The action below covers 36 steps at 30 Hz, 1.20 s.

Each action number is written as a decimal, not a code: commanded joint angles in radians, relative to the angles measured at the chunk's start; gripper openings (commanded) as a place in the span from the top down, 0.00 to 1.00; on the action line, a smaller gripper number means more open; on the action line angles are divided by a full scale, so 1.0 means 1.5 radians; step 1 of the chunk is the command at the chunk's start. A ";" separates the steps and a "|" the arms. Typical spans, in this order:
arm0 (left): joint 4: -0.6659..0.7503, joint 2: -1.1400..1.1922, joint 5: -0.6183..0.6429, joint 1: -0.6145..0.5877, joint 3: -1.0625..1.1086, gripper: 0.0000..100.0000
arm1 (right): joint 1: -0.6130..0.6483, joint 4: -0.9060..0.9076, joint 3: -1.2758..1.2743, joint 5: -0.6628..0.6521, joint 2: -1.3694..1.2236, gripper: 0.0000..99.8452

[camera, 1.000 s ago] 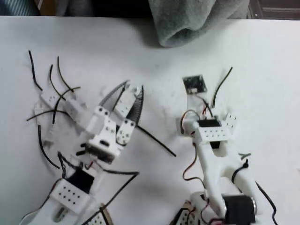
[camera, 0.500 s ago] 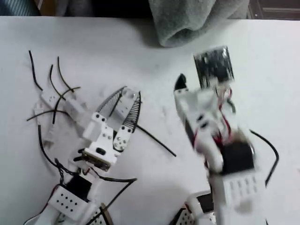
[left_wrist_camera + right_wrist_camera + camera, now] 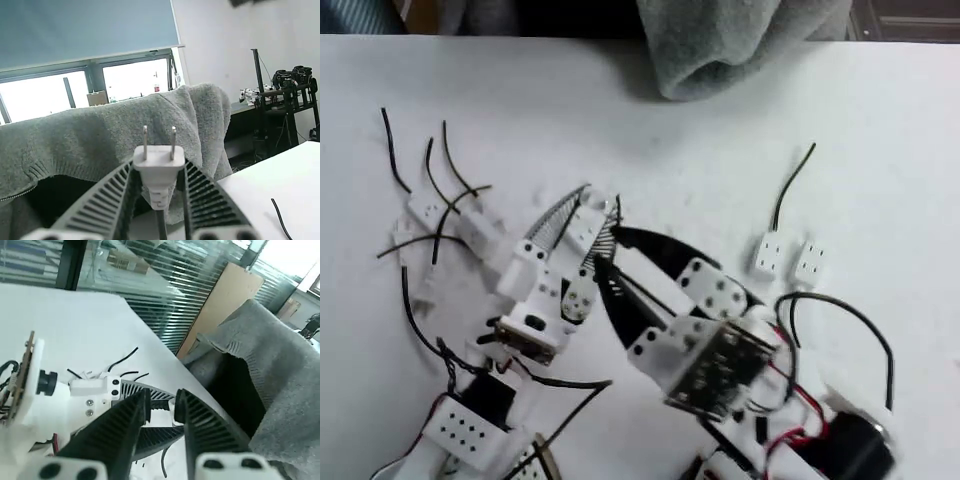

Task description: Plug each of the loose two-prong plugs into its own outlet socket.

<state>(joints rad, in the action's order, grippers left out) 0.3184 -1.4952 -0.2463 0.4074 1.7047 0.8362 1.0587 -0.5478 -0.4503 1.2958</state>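
Left gripper: ribbed grey fingers closed tight on the white plug, one on each flank of its body. Both prongs stood clear above the fingertips, with the grey knitted cloth at the table's far edge behind them. The plug's black cord dropped between the fingers and was cut off by the frame edge. In the high view it ran across the table toward the right arm and passed under it, end not traceable. Right gripper: black fingers parted in a narrow V, tips just beside the left gripper's near finger and the cord. Nothing seen gripped; whether a tip touched the cord or the grey finger could not be made out. From the right wrist, the gap between the black fingers looked onto the left gripper's ribbed fingers, the white plug showing between them. Two white outlet sockets lay side by side on the table beyond the right arm, well apart from the held plug, a black wire curving away from them. Left of the left arm lay a tangle of small white pieces and thin black leads, plugs or sockets, could not tell which
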 commanded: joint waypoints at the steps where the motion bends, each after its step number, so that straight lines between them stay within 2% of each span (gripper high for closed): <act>1: -0.015 -0.011 0.008 0.006 -0.003 0.98 | 0.013 -0.050 -0.023 -0.011 -0.032 0.92; 11: -0.015 -0.012 0.008 0.006 -0.003 0.98 | 0.009 -0.156 -0.039 -0.011 -0.175 0.92; 26: -0.015 -0.012 0.007 0.004 -0.003 0.98 | -0.171 -0.161 -0.040 -0.012 -0.194 0.92; 29: -0.015 -0.012 0.007 0.003 -0.003 0.98 | -0.184 -0.163 -0.048 -0.013 -0.194 0.92; 36: -0.015 -0.011 0.007 0.004 -0.003 0.98 | -0.185 -0.206 -0.088 -0.079 -0.188 0.92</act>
<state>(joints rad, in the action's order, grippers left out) 0.2969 -1.4998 -0.2463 0.4058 1.7047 0.5677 0.7825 -0.6874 -0.5455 1.0073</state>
